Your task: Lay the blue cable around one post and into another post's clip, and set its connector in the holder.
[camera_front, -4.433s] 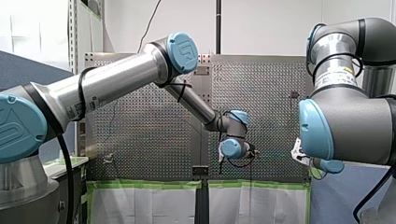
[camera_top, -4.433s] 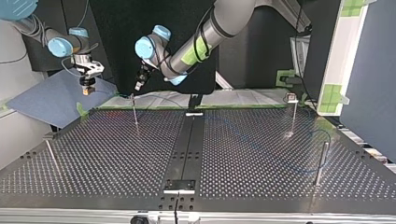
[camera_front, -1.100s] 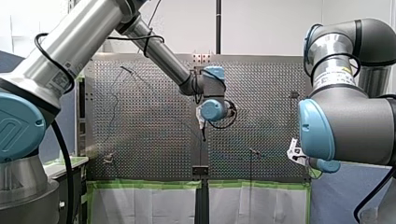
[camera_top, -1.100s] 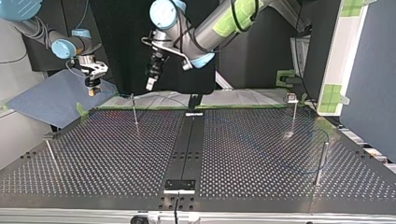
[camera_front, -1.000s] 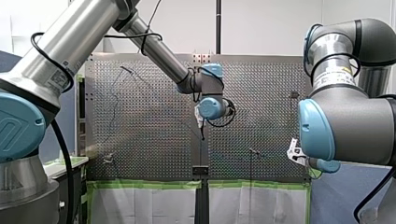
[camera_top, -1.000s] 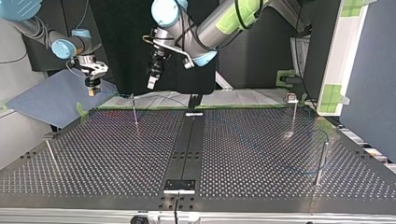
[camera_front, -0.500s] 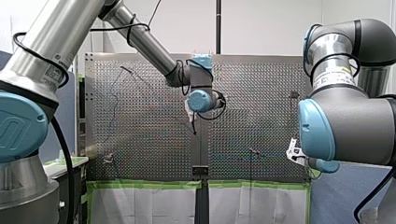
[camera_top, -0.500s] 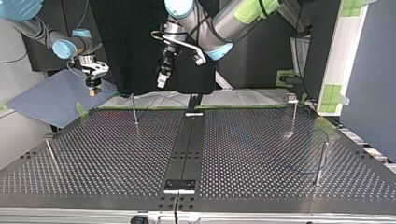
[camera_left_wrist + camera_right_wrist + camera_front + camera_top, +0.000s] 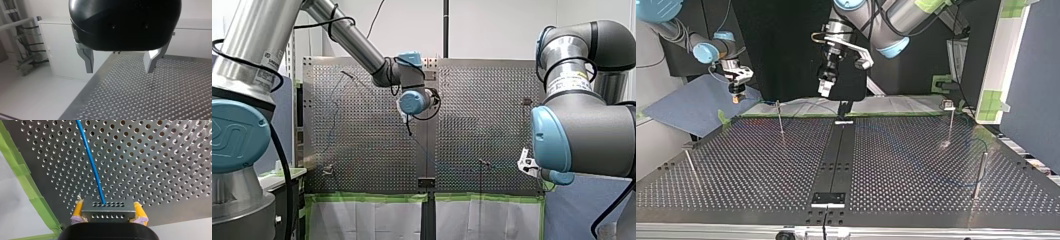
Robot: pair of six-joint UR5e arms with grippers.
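In the right wrist view my right gripper is shut on a perforated metal connector, with yellow pads on either side. The blue cable runs from the connector out over the perforated table. At the top view's left edge this gripper hangs beyond the table's far corner. My left gripper is open, its metal fingers holding nothing, high above the table. It hangs over the table's far middle in the top view and shows mid-frame in the front view.
Thin posts stand on the table: one at the far left of the top view, one with a clip on top at the far right, one at the near right, one at the near left. A black strip runs down the middle.
My left arm has swung towards the top view's right and risen a little, its gripper staying open. My right gripper has barely moved and keeps hold of the connector.
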